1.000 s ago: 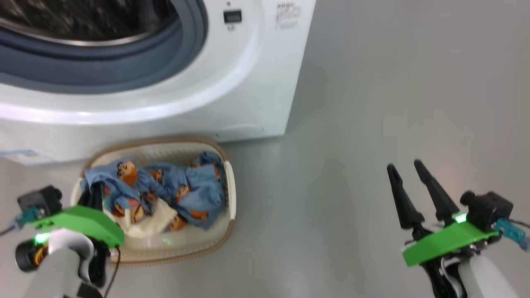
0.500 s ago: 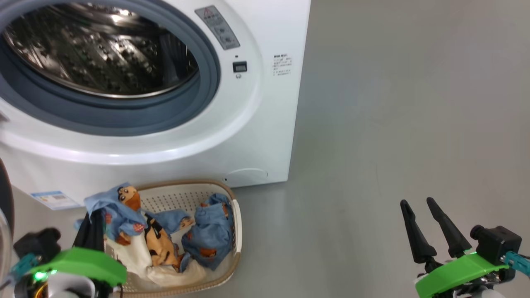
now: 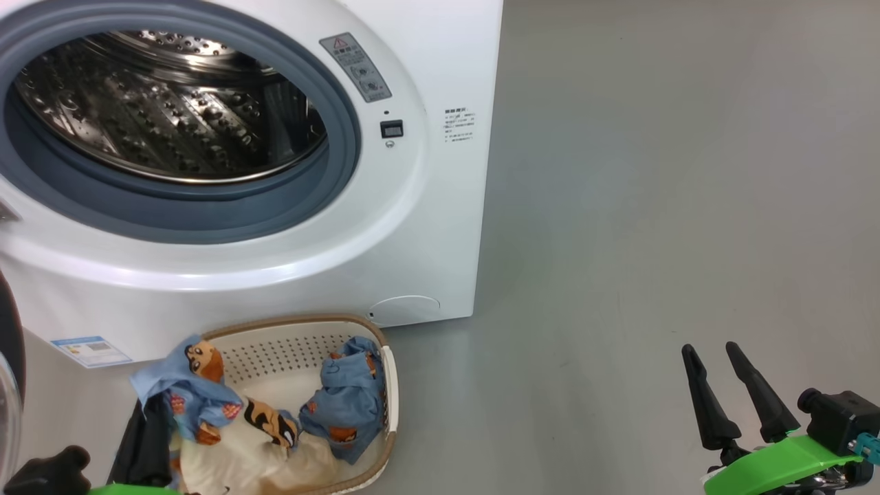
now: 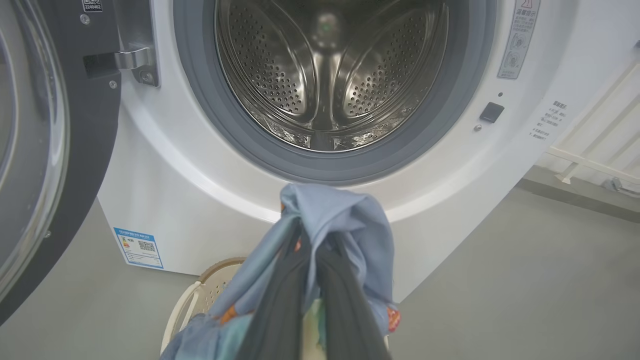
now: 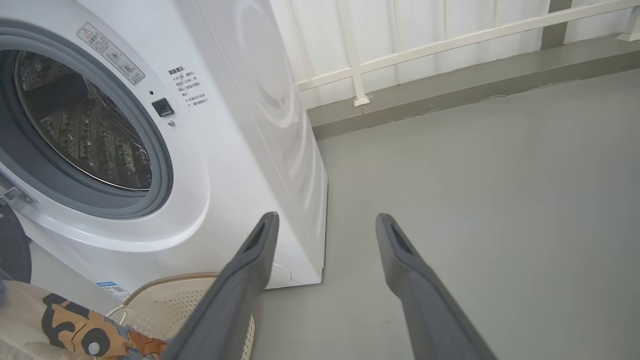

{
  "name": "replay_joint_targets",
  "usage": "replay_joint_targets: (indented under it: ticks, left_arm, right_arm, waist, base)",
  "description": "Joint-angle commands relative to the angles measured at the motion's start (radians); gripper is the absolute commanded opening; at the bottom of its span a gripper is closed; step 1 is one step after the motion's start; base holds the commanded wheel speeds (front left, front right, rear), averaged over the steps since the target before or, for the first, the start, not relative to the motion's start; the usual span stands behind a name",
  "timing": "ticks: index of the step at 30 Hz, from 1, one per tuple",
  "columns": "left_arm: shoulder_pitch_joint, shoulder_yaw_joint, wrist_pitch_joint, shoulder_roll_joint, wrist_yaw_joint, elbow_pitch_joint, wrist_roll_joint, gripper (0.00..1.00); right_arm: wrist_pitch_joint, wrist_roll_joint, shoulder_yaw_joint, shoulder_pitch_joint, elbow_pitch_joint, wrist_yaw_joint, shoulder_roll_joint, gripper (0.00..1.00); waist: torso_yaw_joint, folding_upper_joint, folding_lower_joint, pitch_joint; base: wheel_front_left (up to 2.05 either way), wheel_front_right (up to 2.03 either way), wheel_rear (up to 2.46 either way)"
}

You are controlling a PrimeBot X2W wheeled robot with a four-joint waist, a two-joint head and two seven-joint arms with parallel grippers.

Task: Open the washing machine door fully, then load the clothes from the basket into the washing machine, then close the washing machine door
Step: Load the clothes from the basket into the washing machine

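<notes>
A red warning triangle tops the grey label on the washing machine; the rest is illegible.

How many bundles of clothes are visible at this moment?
2. The held bundle is pinched in the left gripper over the basket's left end; the second bundle lies at its right end. More may hide underneath.

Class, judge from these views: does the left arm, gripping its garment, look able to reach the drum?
Probably yes: the left gripper, shut on the clothes, faces the open drum of the washing machine, and the washing machine door stands swung aside, so nothing visible blocks the way.
</notes>
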Motion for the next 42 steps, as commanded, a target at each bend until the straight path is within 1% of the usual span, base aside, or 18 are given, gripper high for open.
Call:
replay_joint_targets:
  ticks: [1, 6, 12, 19, 24, 27, 30, 39, 42]
  left_arm:
    - [-0.014, 0.040, -0.014, 0.015, 0.007, -0.035, 0.012, 0.00]
    - [-0.025, 0.045, -0.014, 0.010, 0.008, -0.055, 0.006, 0.00]
    - [-0.121, 0.043, -0.014, 0.023, 0.004, -0.059, -0.005, 0.00]
    - [-0.340, 0.050, -0.005, 0.074, 0.005, -0.048, -0.001, 0.00]
    - [-0.526, 0.061, 0.000, 0.120, 0.013, 0.004, 0.011, 0.00]
    - [-0.623, 0.059, -0.001, 0.147, 0.017, 0.075, 0.029, 0.00]
    - [-0.711, 0.051, -0.002, 0.165, 0.016, 0.177, 0.042, 0.00]
    - [-0.947, 0.018, -0.008, 0.198, 0.000, 0.556, 0.048, 0.00]
    - [-1.012, 0.000, -0.009, 0.212, -0.004, 0.660, 0.059, 0.00]
  right_arm:
    - [-0.005, 0.006, 0.014, 0.005, -0.027, 0.003, -0.012, 1.00]
    - [-0.005, 0.003, 0.009, -0.006, -0.036, 0.003, -0.004, 1.00]
    - [-0.005, 0.000, 0.000, -0.037, -0.048, 0.003, 0.005, 1.00]
    - [-0.005, -0.009, 0.001, -0.084, -0.058, 0.003, 0.023, 1.00]
    - [-0.005, -0.012, 0.008, -0.117, -0.062, 0.003, 0.034, 1.00]
    - [-0.005, -0.013, 0.018, -0.138, -0.062, 0.003, 0.040, 1.00]
    - [-0.005, -0.013, 0.024, -0.154, -0.064, 0.003, 0.046, 1.00]
    - [-0.005, -0.016, 0.036, -0.192, -0.070, 0.003, 0.061, 1.00]
    - [-0.005, -0.015, 0.041, -0.200, -0.071, 0.003, 0.066, 1.00]
  waist:
    - [-0.001, 0.0000, 0.0000, 0.003]
    - [-0.003, 0.0000, 0.0000, 0.034]
    - [-0.008, 0.0000, 0.0000, 0.095]
    - [-0.019, 0.0000, 0.0000, 0.180]
    - [-0.035, 0.0000, 0.0000, 0.235]
    - [-0.051, 0.0000, 0.0000, 0.263]
    - [-0.065, 0.0000, 0.0000, 0.290]
    - [-0.106, 0.0000, 0.0000, 0.364]
    - [-0.120, 0.0000, 0.0000, 0.384]
  base:
    - [0.00, 0.00, 0.00]
    - [0.00, 0.00, 0.00]
    - [0.00, 0.00, 0.00]
    - [0.00, 0.00, 0.00]
    - [0.00, 0.00, 0.00]
    - [0.00, 0.00, 0.00]
    - [0.00, 0.00, 0.00]
    - [0.00, 0.00, 0.00]
    - [0.00, 0.00, 0.00]
